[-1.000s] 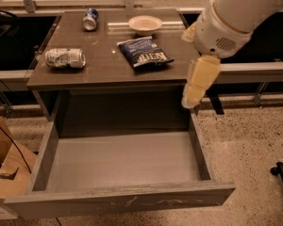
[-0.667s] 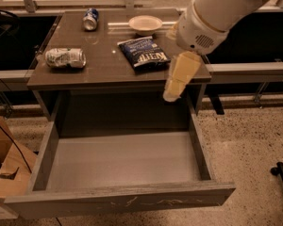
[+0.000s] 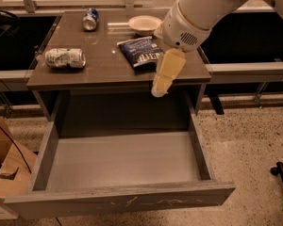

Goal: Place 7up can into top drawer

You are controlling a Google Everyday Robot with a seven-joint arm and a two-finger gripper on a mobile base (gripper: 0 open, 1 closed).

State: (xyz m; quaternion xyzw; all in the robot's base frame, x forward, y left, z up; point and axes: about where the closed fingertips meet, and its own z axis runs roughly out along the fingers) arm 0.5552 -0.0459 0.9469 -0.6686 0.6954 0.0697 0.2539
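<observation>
The 7up can (image 3: 65,58) lies on its side near the left edge of the brown table top (image 3: 104,69). It is silvery-white with green print. The top drawer (image 3: 122,161) is pulled out wide below the table, and nothing lies on its flat grey bottom. My gripper (image 3: 163,79) hangs from the white arm over the table's front edge, right of centre, above the back of the drawer. It holds nothing and is well to the right of the 7up can.
A blue can with a silver top (image 3: 90,19) lies at the back of the table. A white bowl (image 3: 145,24) and a dark blue chip bag (image 3: 140,52) sit right of centre. A cardboard box (image 3: 4,168) stands on the floor at left.
The arm and gripper have moved left along the table's front, from near its right end to right of centre. The cans and drawer have not moved.
</observation>
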